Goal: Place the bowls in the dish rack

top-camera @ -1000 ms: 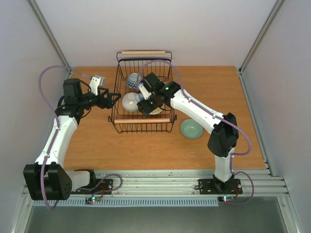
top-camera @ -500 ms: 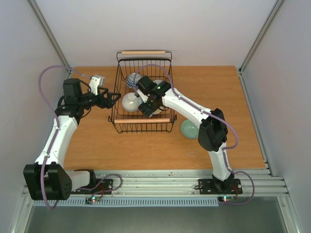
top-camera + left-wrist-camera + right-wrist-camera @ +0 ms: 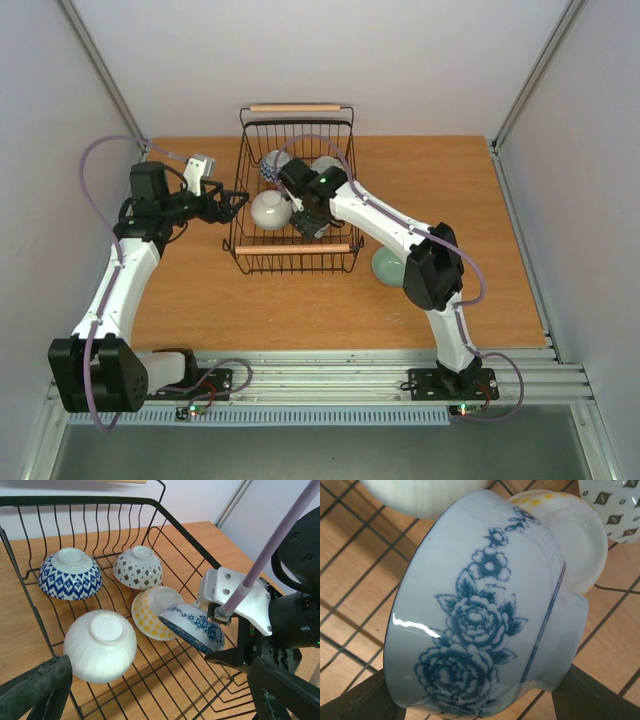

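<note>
The black wire dish rack [image 3: 296, 252] stands mid-table. In the left wrist view several bowls lie upside down in it: a blue-patterned one [image 3: 70, 574], a diamond-patterned one [image 3: 138, 568], a yellow-dotted one [image 3: 150, 612] and a white ribbed one [image 3: 100, 645]. My right gripper [image 3: 308, 222] is inside the rack, shut on a blue-flower bowl [image 3: 485, 630] that tilts just above the wire floor and against the yellow-dotted bowl [image 3: 575, 530]; the held bowl also shows in the left wrist view [image 3: 192, 627]. My left gripper [image 3: 236, 203] is open and empty at the rack's left wall.
A pale green bowl [image 3: 388, 266] sits on the wooden table right of the rack, partly hidden by my right arm. The rack's wooden handles [image 3: 295, 108] lie at its far and near ends. Grey walls close in the table on the left, right and back.
My right gripper has moved lower inside the rack with the blue-flower bowl, and its elbow has swung left. The left arm has not moved.
</note>
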Robot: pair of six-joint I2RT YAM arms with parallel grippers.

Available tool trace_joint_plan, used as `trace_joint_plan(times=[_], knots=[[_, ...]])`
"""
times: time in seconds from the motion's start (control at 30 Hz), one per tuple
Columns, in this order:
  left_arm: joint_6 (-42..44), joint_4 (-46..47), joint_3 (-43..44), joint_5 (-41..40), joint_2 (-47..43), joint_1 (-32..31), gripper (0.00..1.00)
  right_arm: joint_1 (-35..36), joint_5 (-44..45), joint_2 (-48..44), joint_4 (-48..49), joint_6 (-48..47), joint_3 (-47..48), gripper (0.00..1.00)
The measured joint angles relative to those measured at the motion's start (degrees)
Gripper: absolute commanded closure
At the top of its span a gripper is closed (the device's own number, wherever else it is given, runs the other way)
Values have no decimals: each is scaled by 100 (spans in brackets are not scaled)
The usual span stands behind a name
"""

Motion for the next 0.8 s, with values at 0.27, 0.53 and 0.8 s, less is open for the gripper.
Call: trace_joint_plan(times=[0.27, 0.53, 0.8], knots=[[-2, 13, -9, 2, 0, 11, 3, 20, 634, 293, -155, -37, 133, 99], [-2, 31, -20, 2, 0, 33, 2, 68, 1003, 503, -426, -127, 267, 99], [-7, 37, -20, 7, 0, 50, 2, 157, 1318, 599, -793, -210, 428, 99]])
